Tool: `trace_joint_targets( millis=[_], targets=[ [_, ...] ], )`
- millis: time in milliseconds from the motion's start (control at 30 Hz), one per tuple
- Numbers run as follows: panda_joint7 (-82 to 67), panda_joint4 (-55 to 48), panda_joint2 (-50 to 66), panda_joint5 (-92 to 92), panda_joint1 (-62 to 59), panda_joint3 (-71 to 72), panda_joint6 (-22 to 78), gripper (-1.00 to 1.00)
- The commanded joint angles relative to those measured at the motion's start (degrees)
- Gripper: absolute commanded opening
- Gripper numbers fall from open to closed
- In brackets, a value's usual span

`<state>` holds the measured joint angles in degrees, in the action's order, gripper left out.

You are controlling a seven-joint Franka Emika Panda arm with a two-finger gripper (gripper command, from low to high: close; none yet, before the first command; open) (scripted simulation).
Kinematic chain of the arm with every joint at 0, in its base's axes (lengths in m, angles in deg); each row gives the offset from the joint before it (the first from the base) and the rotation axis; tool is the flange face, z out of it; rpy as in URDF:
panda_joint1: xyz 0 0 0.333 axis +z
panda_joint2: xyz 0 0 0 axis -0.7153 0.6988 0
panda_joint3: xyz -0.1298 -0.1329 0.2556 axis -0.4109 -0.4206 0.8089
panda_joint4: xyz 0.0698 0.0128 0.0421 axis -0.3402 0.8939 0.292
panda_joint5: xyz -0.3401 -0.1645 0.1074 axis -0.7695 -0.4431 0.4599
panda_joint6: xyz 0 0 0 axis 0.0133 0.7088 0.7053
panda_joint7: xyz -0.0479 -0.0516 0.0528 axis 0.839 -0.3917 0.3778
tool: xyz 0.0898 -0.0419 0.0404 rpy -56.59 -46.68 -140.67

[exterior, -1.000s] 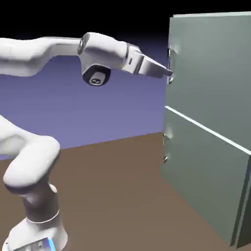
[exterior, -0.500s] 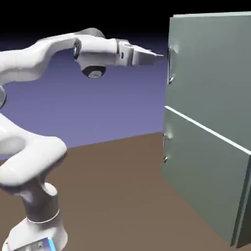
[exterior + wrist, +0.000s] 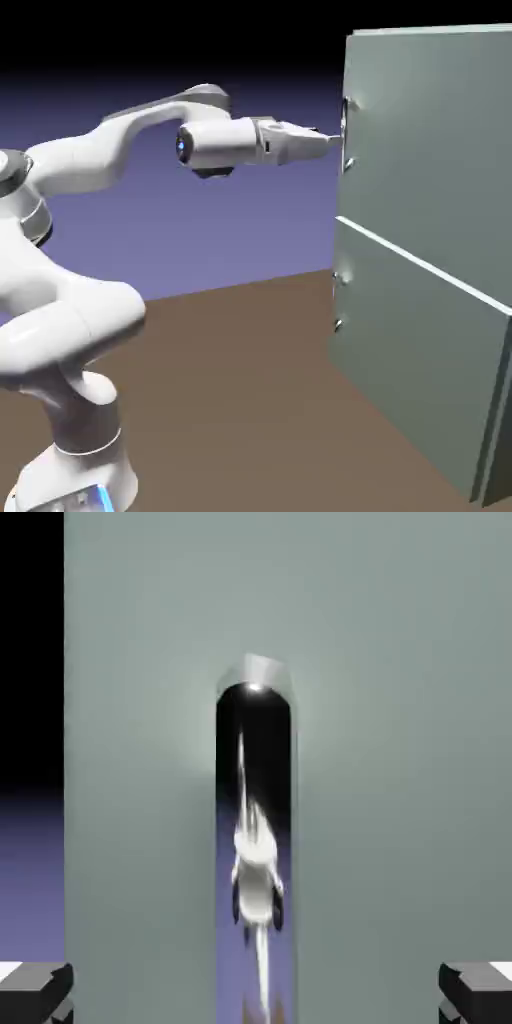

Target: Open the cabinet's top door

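The gripper (image 3: pixel 328 139) stood level, jaws wide apart and empty. Between them, just ahead, lay the top door's (image 3: pixel 400 712) handle (image 3: pixel 254 842).

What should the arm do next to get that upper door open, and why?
Probably ease the gripper straight ahead so its open jaws pass either side of the handle, then close. In the hand view the shiny bar stands centred between the two fingertips on the top door; in the exterior view the tips seem just short of it, and the door looks shut.
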<state>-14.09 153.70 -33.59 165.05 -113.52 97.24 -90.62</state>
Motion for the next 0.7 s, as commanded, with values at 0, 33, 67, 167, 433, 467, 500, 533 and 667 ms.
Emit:
trace_joint_targets(
  millis=[0, 33, 67, 167, 433, 467, 500, 533, 667],
  targets=[
    [-0.04, -1.49, 0.17, 0.53, -1.94, 0.75, 0.36, 0.00],
    [-0.07, -2.64, 0.30, 0.94, -3.42, 1.32, 0.64, 0.00],
    [-0.07, -2.64, 0.30, 0.94, -3.42, 1.32, 0.64, -1.00],
    [-2.19, 1.52, -0.53, 2.02, 0.14, -1.27, 4.05, -1.00],
    [-9.00, 18.13, -3.21, 0.74, 15.14, -13.33, 17.59, -1.00],
    [-9.62, 20.21, -3.65, -0.10, 17.03, -15.19, 19.39, -1.00],
    [-10.19, 22.28, -4.13, -1.12, 18.92, -17.18, 21.23, -1.00],
    [-10.69, 24.31, -4.67, -2.30, 20.74, -19.26, 23.09, -1.00],
    [-12.08, 31.07, -6.93, -7.97, 26.57, -27.56, 29.96, -1.00]
  ],
)
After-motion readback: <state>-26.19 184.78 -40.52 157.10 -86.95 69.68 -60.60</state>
